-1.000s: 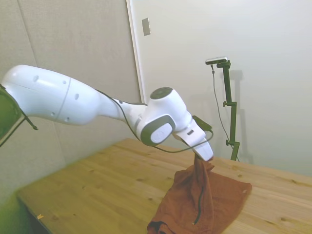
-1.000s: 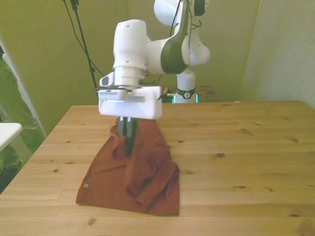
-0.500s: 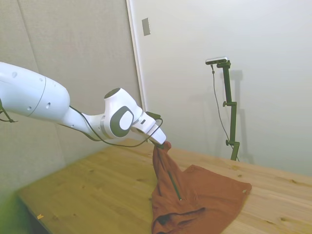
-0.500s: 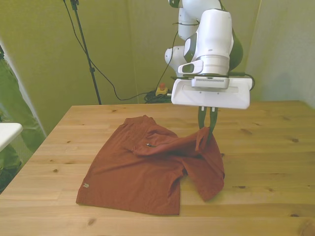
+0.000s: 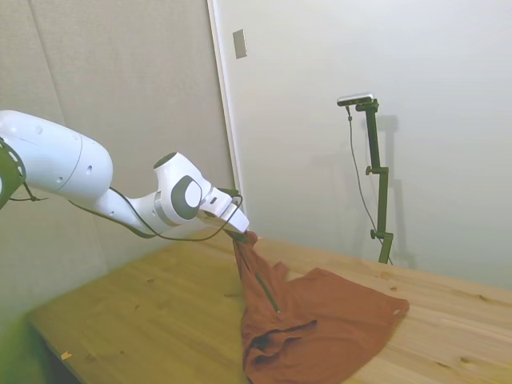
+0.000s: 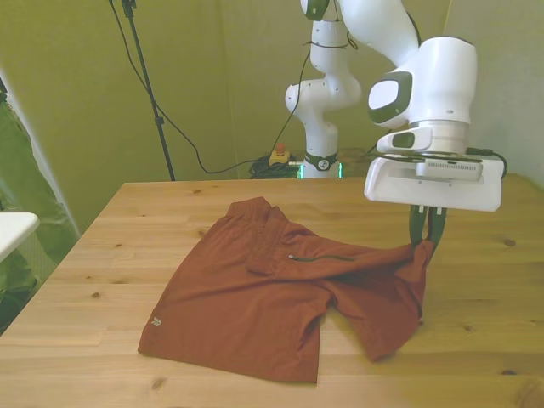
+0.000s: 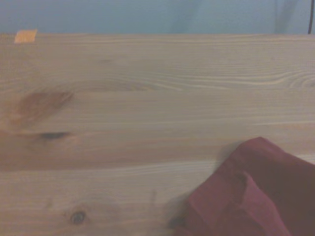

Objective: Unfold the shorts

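Shorts point(image 6: 255, 297): I've got them spread across the table point(image 6: 476, 340), long axis running from the front view's left to its right. The flat part lies toward the front view's left, with the hem nearest the camera.
Heading: the waistband end points away from the camera, toward the table's far edge. One corner is pulled out to the front view's right.
Gripper point(image 6: 427, 244): fingers pressed together on that corner, holding it clear of the table. The cloth runs taut from the zipper point(image 6: 327, 256) up to the grip.
Hanging part: below the gripper a fold of cloth droops back down onto the table.
Side view: I see the shorts point(image 5: 320, 320) rise in a narrow ridge up to the gripper point(image 5: 242, 235).
Wrist view: only a rust-brown corner of the shorts point(image 7: 256, 196) over bare table point(image 7: 123, 123).
Change: a couple of seconds ago the gripper was nearer the table's middle. It has carried the corner further toward the front view's right, and the shorts lie wider and flatter.
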Motion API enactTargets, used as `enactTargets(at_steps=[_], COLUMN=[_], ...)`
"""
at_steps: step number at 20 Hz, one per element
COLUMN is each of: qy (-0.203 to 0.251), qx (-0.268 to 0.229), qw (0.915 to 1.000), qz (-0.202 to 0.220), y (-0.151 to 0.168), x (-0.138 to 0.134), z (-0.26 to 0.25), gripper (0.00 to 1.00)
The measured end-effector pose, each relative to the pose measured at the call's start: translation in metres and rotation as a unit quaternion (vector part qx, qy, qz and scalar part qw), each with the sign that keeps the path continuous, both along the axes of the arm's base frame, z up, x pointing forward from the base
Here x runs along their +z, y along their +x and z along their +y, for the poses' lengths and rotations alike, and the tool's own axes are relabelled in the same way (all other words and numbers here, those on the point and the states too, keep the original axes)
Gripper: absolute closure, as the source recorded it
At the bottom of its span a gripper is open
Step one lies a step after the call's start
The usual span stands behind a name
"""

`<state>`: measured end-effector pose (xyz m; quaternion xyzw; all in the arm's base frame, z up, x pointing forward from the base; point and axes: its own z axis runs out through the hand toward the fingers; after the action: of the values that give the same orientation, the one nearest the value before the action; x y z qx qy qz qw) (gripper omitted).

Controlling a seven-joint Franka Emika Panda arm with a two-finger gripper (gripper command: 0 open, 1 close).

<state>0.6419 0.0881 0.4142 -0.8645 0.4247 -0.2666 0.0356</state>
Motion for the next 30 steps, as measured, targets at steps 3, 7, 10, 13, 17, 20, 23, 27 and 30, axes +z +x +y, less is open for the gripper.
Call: enactTargets(at_steps=[3,7,10,13,17,20,23,27,30], qy=[-0.009,-0.015,-0.018,-0.025,-0.028,-0.024,-0.033,-0.014,-0.008], qx=[0.009,0.02,0.025,0.022,0.016,0.032,0.068,0.098,0.118], qw=[0.9998,0.9994,0.9991,0.999,0.9985,0.9972,0.9938,0.9898,0.9844], qz=[0.016,0.025,0.03,0.031,0.044,0.064,0.082,0.103,0.13], y=[0.002,0.002,0.0,-0.006,-0.029,-0.051,-0.075,-0.077,-0.082], x=[-0.007,-0.01,-0.002,0.024,0.058,0.072,0.081,0.071,0.057], z=[0.007,0.014,0.018,0.005,-0.039,-0.079,-0.139,-0.16,-0.217], gripper=[0.0,0.0,0.0,0.0,0.0,0.0,0.0,0.0,0.0])
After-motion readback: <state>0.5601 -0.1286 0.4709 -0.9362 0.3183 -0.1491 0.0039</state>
